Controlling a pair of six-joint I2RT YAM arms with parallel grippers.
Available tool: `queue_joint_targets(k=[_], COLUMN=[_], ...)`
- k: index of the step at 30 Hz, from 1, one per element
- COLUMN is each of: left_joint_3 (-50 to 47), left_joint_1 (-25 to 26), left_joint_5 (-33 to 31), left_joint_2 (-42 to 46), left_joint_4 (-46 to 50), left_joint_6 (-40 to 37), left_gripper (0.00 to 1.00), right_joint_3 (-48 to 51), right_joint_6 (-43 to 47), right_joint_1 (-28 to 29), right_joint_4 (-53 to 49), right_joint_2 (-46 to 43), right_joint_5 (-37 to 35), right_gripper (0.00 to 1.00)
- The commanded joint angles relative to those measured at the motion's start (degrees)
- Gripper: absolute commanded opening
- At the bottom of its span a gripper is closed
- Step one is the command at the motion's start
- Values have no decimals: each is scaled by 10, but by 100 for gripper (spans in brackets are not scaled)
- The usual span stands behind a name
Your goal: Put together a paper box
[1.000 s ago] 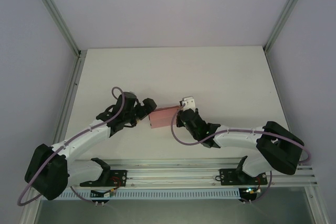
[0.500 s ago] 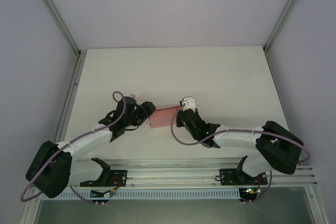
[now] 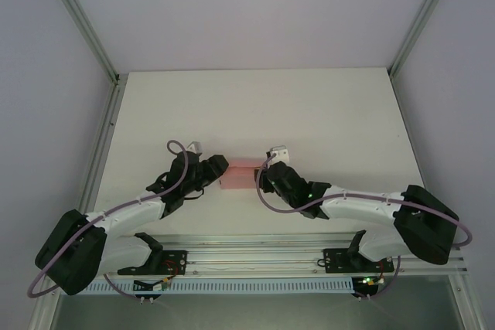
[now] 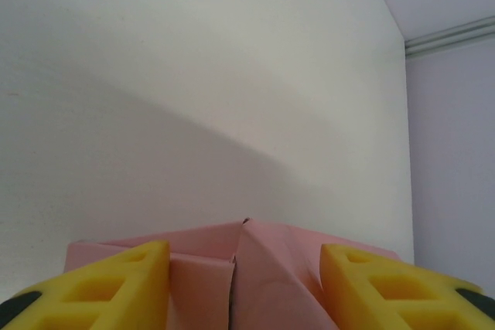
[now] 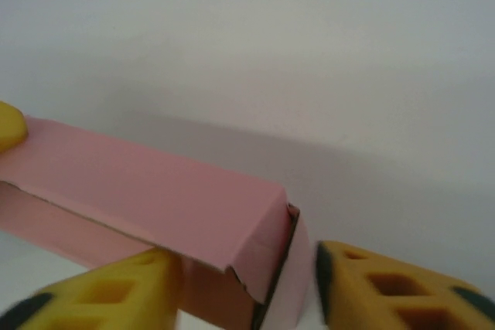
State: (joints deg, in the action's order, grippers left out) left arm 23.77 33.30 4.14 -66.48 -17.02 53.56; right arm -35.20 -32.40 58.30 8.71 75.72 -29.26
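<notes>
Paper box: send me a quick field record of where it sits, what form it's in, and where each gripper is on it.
item: paper box, pink
place: mid-table, between the two grippers; resting or lifted unclear
form: folded into a long low box; end flap not flush, dark seam showing
left gripper: at the box's left end, fingers either side of it; contact unclear
right gripper: at the box's right end, straddling it; contact unclear
table: white

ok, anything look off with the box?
Yes: the pink box isn't closed at its ends. By the right gripper the end flap stands ajar with a dark gap; by the left gripper the flaps overlap crookedly.
</notes>
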Motion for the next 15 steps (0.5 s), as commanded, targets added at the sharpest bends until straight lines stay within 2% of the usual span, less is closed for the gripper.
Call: queue_joint_targets(k=[1,4,9,12,15], left_joint_3=[-32,-37,-44,-43,-42], left_joint_1=[8,12,15,18,20], left_joint_5=[-18,-21,-17,-15,-15], left_joint_2=[-26,-27,-24,-20,-17], left_joint_4=[85,77,66,65,66], left_joint_6=[-28,-32,-41,-48,-55], left_gripper=[50,50,50,50,50], right_joint_3=[-32,-37,-31,-40,-68], right_joint_6=[-29,-43,-54,-45,-60], right_joint_1=[4,4,0,-7,-20], right_joint_4=[-61,-71,-47,-33,-68], right_joint_2=[-31,-57,-85,-65,-22], right_joint_5=[8,-2,-52,-48,-40], right_gripper=[55,66,78,79,76])
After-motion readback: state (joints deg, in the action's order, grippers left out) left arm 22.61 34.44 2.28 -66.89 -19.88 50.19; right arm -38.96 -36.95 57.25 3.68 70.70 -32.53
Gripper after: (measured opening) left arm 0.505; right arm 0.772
